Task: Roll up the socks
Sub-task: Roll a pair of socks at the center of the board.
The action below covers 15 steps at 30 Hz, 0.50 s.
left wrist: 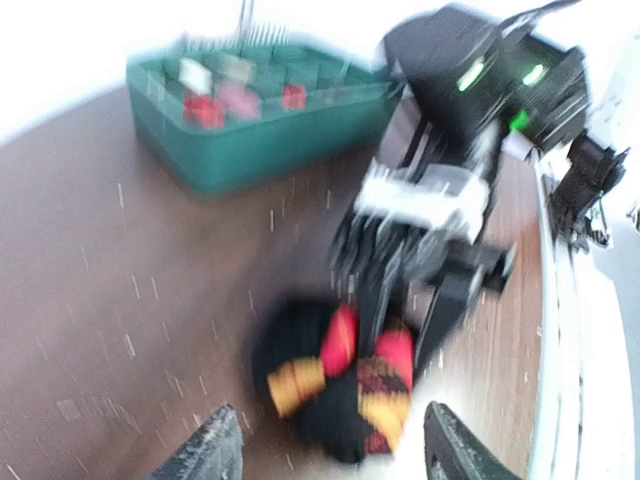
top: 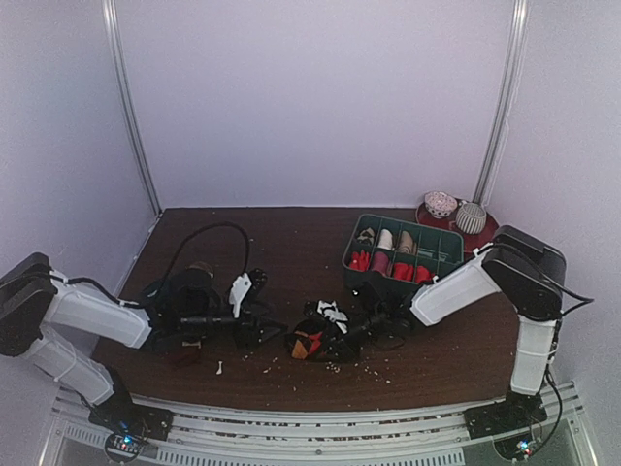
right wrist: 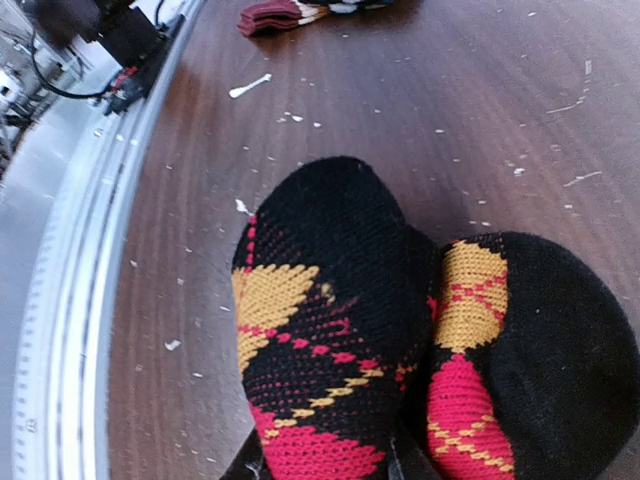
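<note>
Left arm (top: 92, 316) low, left tool (left wrist: 330, 455) jaws apart; right arm (top: 456, 289) low, right tool (top: 330, 335) seemingly near-closed.

Our left wrist view is blurred: the bin (left wrist: 250, 150) holds only colored blobs we cannot name, and the right gripper (left wrist: 405, 335) smears into the sock (left wrist: 340, 390). The left fingers (left wrist: 205, 455) are cut off by the bottom edge. In the right wrist view the sock covers that gripper's fingers, so we cannot tell its grip, and the red sock (right wrist: 285, 15) runs off the top.
</note>
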Available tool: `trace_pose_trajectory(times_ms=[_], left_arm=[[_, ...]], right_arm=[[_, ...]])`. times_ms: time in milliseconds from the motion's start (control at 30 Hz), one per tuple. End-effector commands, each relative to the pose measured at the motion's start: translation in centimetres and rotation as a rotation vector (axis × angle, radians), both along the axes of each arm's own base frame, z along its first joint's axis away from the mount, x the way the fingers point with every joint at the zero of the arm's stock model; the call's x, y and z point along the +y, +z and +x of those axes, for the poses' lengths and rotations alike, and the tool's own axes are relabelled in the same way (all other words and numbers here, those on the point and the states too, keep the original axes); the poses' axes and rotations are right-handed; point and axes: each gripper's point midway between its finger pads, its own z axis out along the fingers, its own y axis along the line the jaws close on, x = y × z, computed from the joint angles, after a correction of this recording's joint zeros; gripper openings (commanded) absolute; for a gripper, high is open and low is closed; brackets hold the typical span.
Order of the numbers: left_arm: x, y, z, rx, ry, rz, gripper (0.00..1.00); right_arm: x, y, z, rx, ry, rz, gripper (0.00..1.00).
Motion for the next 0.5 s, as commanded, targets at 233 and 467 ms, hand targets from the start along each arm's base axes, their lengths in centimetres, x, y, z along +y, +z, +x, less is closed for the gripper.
trace_pose_trajectory(times_ms=[233,467], left_arm=[[-3.7,-0.2,-2.0,-0.168,-0.172,-0.078,0.6],[-4.5,-3.4,-3.6,-0.121,-0.202,-0.005,0.59]], right_arm=[[-5.5,-8.1,-3.9,0.451,-0.064,-0.334,0.26],[-5.6,-8.5,-3.7,0.46,-0.064,-0.351,0.26]])
